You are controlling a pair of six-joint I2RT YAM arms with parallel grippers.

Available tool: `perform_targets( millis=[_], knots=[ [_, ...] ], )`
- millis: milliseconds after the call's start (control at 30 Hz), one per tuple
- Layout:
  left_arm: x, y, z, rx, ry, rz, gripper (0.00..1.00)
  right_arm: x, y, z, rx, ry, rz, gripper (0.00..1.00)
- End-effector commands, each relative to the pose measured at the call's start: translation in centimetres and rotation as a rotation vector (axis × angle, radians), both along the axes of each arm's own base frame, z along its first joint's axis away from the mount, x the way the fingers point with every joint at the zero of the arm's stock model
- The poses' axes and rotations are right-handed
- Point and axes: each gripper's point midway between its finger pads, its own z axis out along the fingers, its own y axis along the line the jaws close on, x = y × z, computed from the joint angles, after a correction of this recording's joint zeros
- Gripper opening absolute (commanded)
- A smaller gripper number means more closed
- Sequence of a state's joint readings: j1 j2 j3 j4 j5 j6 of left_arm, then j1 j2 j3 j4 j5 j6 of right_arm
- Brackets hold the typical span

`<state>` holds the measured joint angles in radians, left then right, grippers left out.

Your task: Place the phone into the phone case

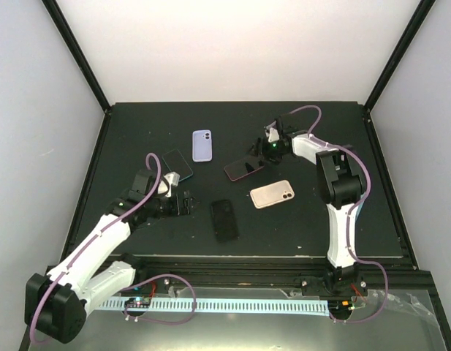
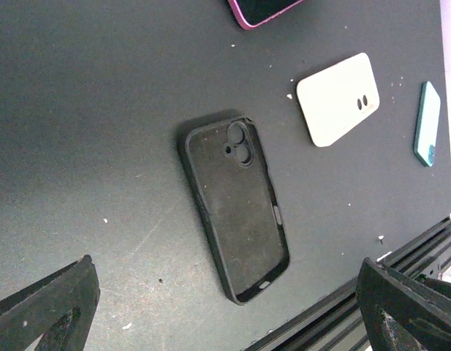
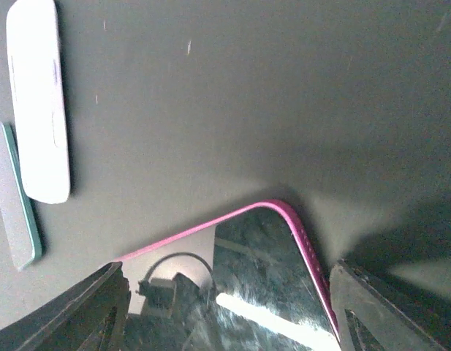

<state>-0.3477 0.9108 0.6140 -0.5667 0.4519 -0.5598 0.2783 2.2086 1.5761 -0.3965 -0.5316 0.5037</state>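
Left jaws near black case (image 2: pixel 236 208)

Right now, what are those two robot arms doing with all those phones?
They are getting ready to put a phone into a case. The right hand is open, with a corner of the pink-edged phone between its fingers, but it is not gripping it. The left hand is open too, looking down at the black case, which lies empty with its open side up. A beige phone lies nearby. Nothing is in the case yet.
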Motion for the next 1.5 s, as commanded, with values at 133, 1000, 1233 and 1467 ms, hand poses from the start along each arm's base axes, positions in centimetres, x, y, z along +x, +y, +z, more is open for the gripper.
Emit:
perform_targets(
  millis=[133, 1000, 1233, 1467],
  knots=[
    [0.4, -0.3, -1.6, -0.005, 0.004, 0.000, 0.97, -7.2, 2.6, -1.1, -0.064, 0.055, 0.073, 0.75],
    [-0.4, 0.1, -2.0, -0.036, -0.010, 0.038, 0.97, -6.1, 6.8, 3.3, -0.334, -0.334, 0.565, 0.82],
    [-1.0, 1.0, -2.2, -0.002, -0.002, 0.059, 0.97, -5.7, 9.8, 1.2, -0.312, -0.297, 0.647, 0.84],
    [-1.3, 1.2, -1.8, -0.010, -0.020, 0.072, 0.97, -7.4, 10.7, 0.1, -0.302, -0.246, 0.703, 0.84]
  ],
)
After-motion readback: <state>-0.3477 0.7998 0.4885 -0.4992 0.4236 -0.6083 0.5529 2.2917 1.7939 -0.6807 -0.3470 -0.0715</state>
